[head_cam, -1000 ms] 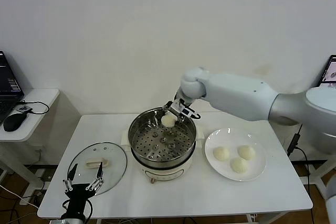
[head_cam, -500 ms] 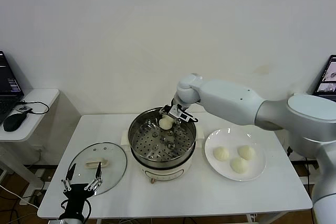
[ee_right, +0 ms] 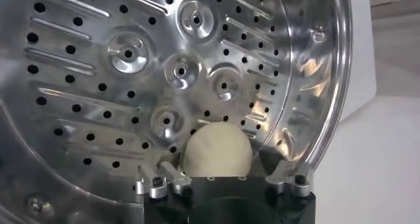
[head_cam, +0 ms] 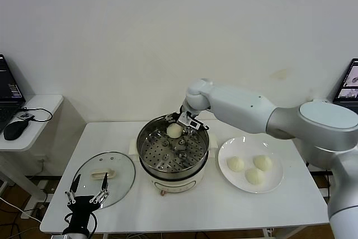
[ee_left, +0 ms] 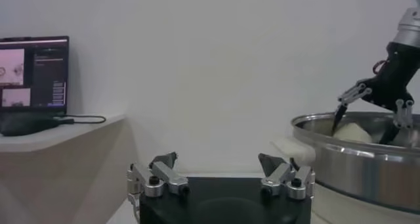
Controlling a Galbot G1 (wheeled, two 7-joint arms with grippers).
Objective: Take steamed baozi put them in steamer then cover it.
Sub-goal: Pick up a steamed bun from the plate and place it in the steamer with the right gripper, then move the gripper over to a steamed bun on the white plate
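Observation:
The steamer (head_cam: 168, 170) stands mid-table, its perforated tray (ee_right: 98, 81) bare except for one off-white baozi (head_cam: 174, 131) lying at the far edge. My right gripper (head_cam: 180, 122) hangs open just over that baozi (ee_right: 216, 154), a finger on each side and a gap showing. Three more baozi (head_cam: 235, 164) sit on the white plate (head_cam: 275, 186) to the right. The glass cover (head_cam: 120, 166) with its cream handle lies flat to the steamer's left. My left gripper (head_cam: 86, 197) is parked open at the table's front left, holding nothing.
A side desk (head_cam: 33, 104) with a mouse and laptop stands at the far left. A screen edge (head_cam: 351, 76) shows at the far right. The white wall runs close behind the table (head_cam: 224, 211). In the left wrist view the steamer's wall (ee_left: 354, 173) rises at one side.
My right gripper shifted slightly left and down over the tray's far edge, then opened. The baozi it held now rests on the tray. The left arm has not moved.

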